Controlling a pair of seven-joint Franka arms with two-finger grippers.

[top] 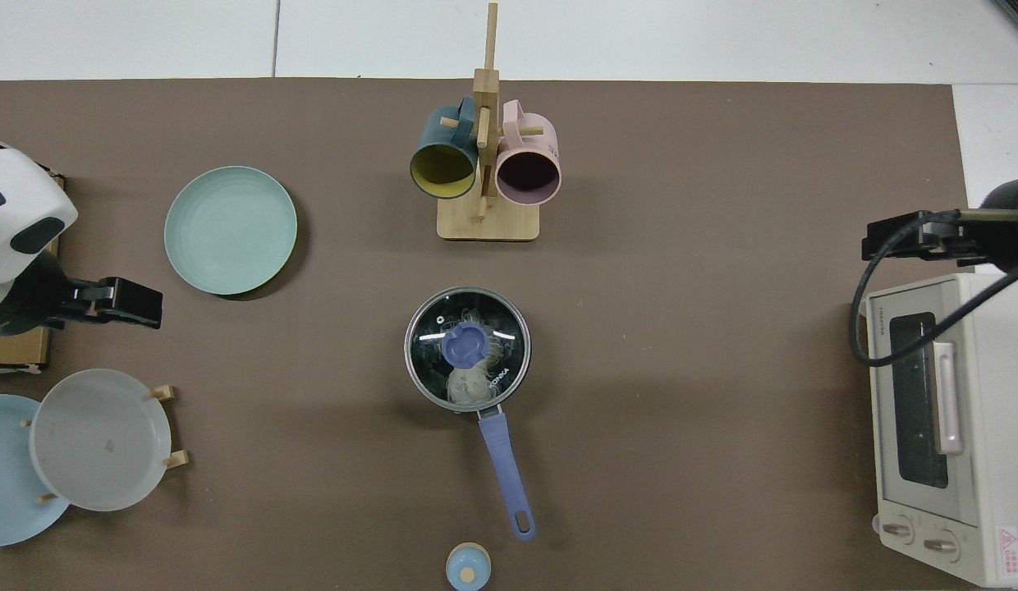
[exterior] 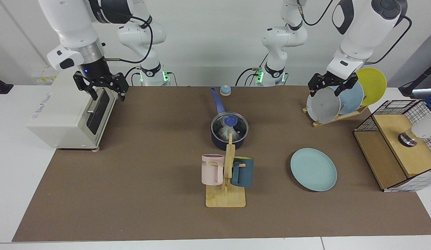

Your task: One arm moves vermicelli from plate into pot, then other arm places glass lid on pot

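The black pot (exterior: 229,139) with its blue-purple handle (top: 505,472) stands mid-table. The glass lid (top: 431,332) lies on it, blue knob (exterior: 231,121) up. Whitish vermicelli (top: 468,384) shows through the glass inside the pot. The pale teal plate (exterior: 313,169) lies bare near the table's front, also seen in the top view (top: 230,230). My right gripper (exterior: 106,93) hangs open over the toaster oven, far from the pot. My left gripper (exterior: 325,89) waits open just above the plate rack, holding nothing.
A white toaster oven (exterior: 67,107) stands at one table end. A wooden mug tree (exterior: 226,194) with a pink and a dark teal mug stands in front of the pot. A plate rack (exterior: 335,100) and a wire basket (exterior: 399,146) fill the other end. A small blue cap (exterior: 225,90) lies behind the pot handle.
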